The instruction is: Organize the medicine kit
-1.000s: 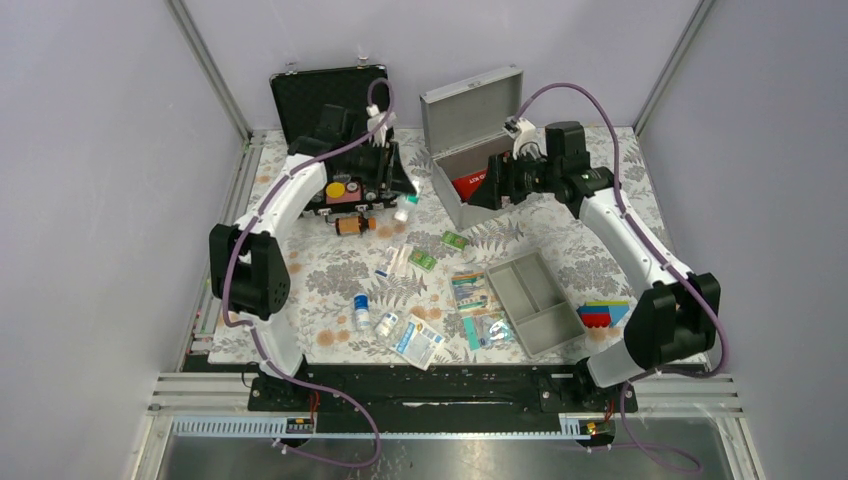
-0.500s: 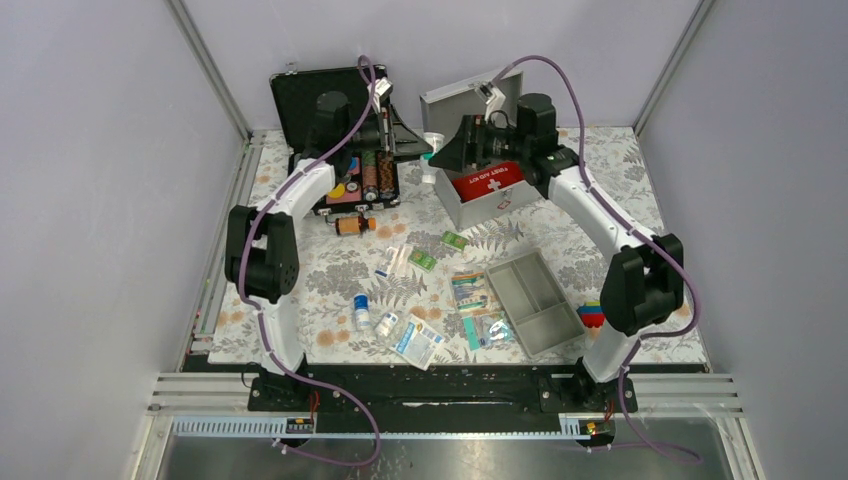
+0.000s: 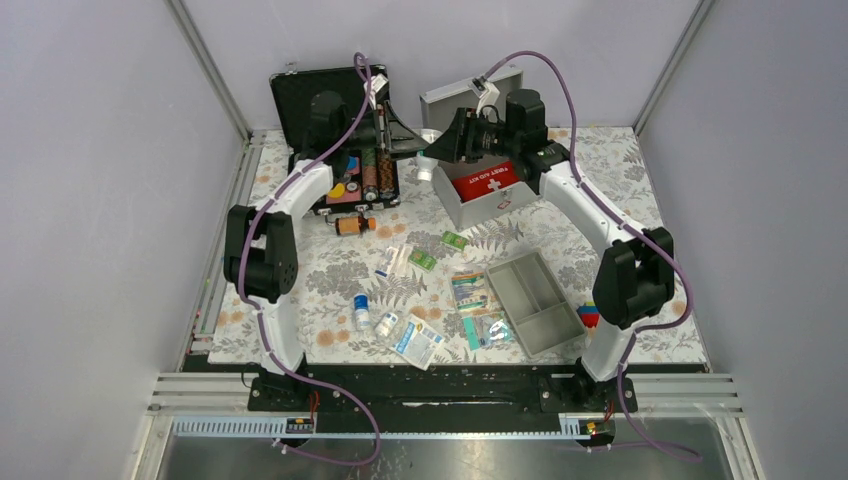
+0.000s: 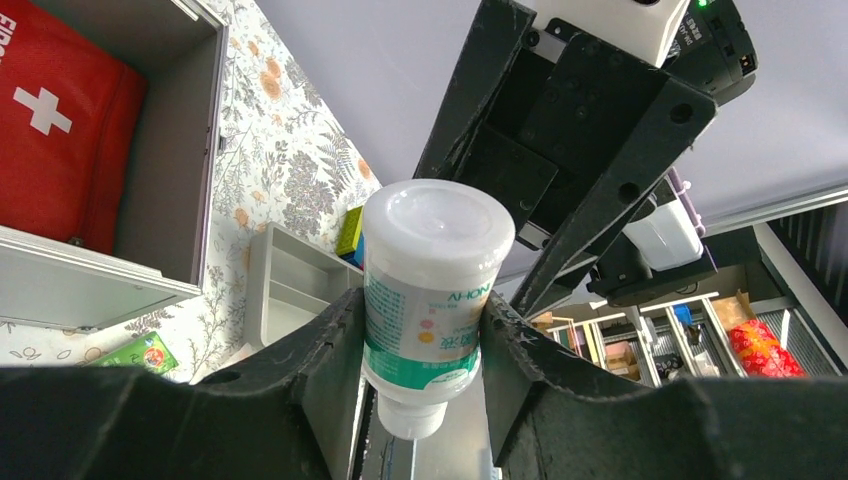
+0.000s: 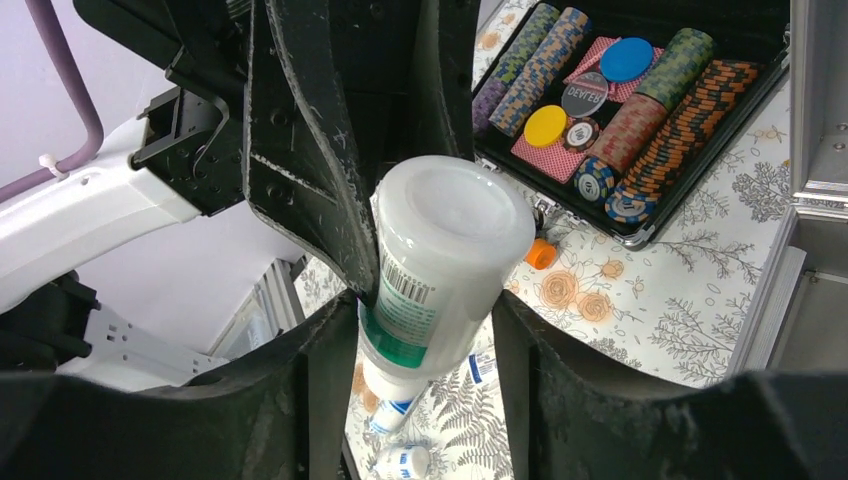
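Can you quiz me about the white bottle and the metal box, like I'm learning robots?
1. True or false: nothing is holding the white bottle.
2. What lies in the metal box? A a teddy, B a red pouch, C nothing.
3. How many grippers flank the bottle?
Key: 1 false, the left gripper grips it. 2 B. 3 two, the left gripper and the right gripper.
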Robot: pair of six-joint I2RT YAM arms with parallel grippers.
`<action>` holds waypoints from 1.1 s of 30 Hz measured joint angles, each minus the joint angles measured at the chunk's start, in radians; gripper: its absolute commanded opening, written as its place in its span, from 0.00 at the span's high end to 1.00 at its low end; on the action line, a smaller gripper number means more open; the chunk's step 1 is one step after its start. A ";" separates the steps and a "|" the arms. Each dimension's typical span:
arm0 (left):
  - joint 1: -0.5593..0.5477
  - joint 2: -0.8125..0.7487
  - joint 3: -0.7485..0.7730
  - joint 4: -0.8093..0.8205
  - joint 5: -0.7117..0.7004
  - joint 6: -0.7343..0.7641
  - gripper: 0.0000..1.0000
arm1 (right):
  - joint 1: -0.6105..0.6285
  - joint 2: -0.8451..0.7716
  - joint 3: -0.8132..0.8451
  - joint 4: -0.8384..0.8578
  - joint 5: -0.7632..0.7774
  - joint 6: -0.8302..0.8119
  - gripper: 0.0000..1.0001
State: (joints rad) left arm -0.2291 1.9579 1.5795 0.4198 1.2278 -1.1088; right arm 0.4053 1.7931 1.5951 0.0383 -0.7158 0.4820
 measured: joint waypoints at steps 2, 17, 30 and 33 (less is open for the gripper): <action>0.005 0.000 -0.001 0.002 0.002 -0.005 0.93 | 0.002 0.003 0.003 -0.003 0.000 -0.004 0.66; 0.000 0.000 -0.019 0.062 0.012 -0.039 1.00 | 0.013 0.007 -0.001 0.010 -0.001 0.029 0.24; 0.009 -0.002 -0.019 0.051 0.024 -0.021 0.40 | 0.027 0.031 0.014 0.005 -0.029 0.017 0.72; 0.025 -0.009 -0.019 -0.059 -0.005 0.064 0.34 | 0.023 0.029 0.000 -0.003 -0.023 0.001 0.73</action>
State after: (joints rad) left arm -0.2043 1.9488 1.5608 0.3611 1.2224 -1.0447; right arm 0.4278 1.8221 1.5955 0.0357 -0.7387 0.4831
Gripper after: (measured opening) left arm 0.623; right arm 0.544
